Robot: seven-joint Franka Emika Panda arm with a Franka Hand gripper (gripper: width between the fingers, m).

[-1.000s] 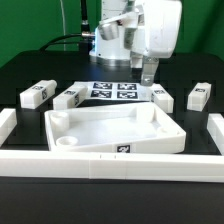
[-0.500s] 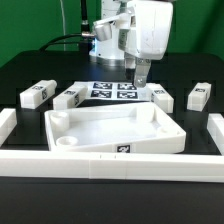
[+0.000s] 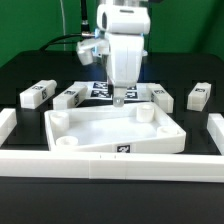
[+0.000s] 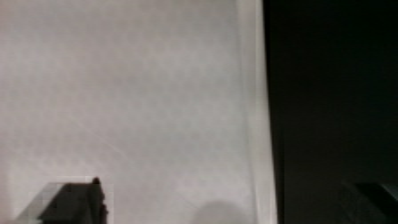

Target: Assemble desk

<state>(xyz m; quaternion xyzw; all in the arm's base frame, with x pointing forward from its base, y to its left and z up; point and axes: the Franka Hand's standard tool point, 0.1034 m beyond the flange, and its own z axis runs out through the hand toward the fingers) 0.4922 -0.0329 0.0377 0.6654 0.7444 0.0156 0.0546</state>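
Hovers with jaws wide open and empty over far rim of the tabletop [image 3: 100, 130], with leg blocks [image 3: 37, 94] flanking on the bench [image 3: 110, 195].

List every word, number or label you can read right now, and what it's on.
No readable words, numbers or brands in either view.
Leg blocks: black-white square tags, patterns only, no letters.
Tabletop: one such tag on its front rim, too small to make out.
Marker board: square tags too, no text.
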